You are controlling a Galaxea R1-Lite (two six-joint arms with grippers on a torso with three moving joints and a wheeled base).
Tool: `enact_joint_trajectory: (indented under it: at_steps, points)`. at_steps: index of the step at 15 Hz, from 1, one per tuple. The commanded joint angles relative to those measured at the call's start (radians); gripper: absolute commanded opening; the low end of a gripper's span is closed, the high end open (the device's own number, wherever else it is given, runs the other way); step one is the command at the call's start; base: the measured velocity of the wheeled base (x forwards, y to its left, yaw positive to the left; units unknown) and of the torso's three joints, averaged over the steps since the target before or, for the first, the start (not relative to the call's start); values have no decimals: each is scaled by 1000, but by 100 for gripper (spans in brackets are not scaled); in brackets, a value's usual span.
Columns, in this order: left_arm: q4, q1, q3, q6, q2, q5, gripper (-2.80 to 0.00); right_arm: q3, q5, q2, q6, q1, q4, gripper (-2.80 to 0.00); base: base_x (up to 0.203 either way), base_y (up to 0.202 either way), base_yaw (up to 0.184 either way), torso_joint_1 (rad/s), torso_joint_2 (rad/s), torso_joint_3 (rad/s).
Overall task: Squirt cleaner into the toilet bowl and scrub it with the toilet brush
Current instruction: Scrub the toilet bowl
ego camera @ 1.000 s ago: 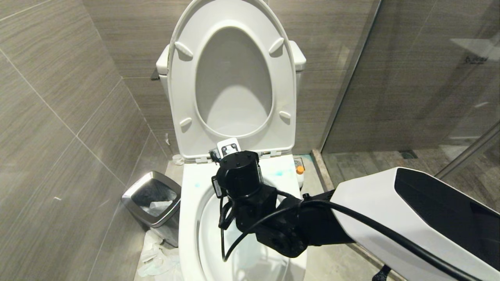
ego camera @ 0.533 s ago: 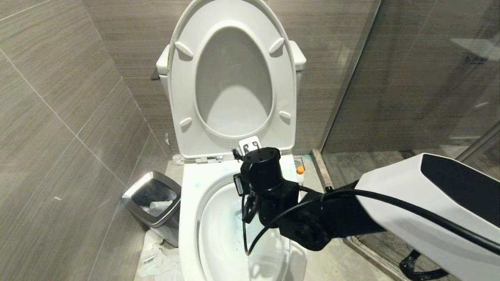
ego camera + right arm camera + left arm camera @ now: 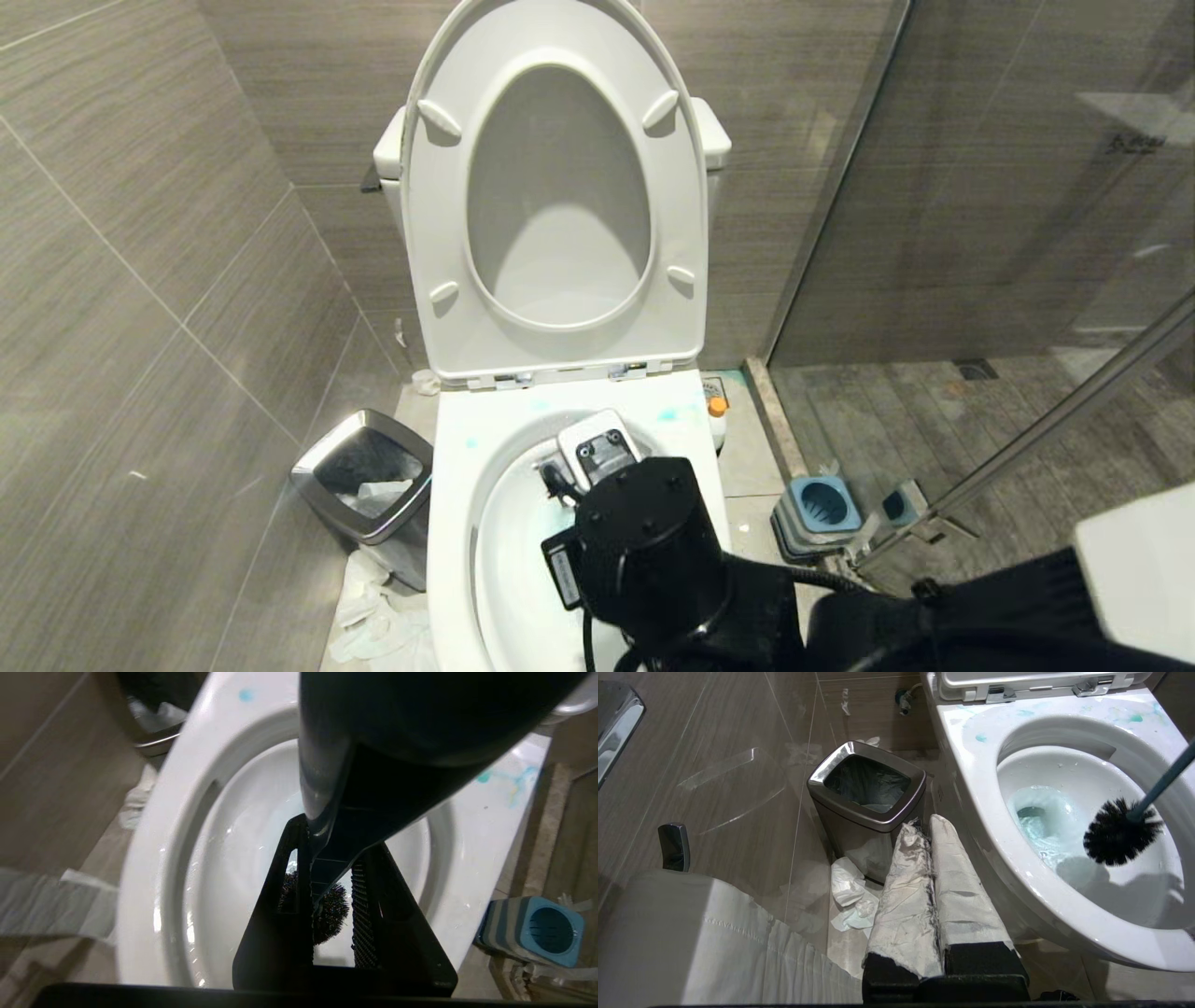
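Right gripper [image 3: 332, 891] is clamped on the slim, stiff handle of the toilet brush [image 3: 1118, 832], whose light dark head hangs inside the toilet bowl [image 3: 971, 765]; smooth plastic may twist, so gripping high seems sound.

Head view looks steeply down from above and in front of the toilet bowl [image 3: 448, 523], raised lid upper centre. Left wrist view sits low beside it, bin [image 3: 866, 791] mid-frame, bowl at right. Right wrist view peers close into the bowl. All three share the bowl.
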State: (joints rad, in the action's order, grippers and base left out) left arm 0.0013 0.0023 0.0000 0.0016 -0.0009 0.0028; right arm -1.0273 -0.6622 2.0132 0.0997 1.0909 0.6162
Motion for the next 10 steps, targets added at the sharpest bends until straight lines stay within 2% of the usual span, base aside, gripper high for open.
enact_joint_trajectory:
  at_steps: [1, 3, 5, 7, 10]
  points:
    - [0, 1, 0, 0, 1, 0, -280, 41, -16, -47, 14, 86, 4, -280, 0, 0, 0, 0, 0, 0]
    - [0, 1, 0, 0, 1, 0, -280, 6, -19, -21, 29, 103, 4, -280, 0, 0, 0, 0, 0, 0]
    - [0, 1, 0, 0, 1, 0, -280, -103, -33, 31, 46, 99, 2, -280, 0, 0, 0, 0, 0, 0]
    - [0, -1, 0, 0, 1, 0, -280, -214, -46, 103, 41, 64, 0, -280, 0, 0, 0, 0, 0, 0]
    - [0, -1, 0, 0, 1, 0, -280, -354, -44, 217, -13, -34, -1, -280, 0, 0, 0, 0, 0, 0]
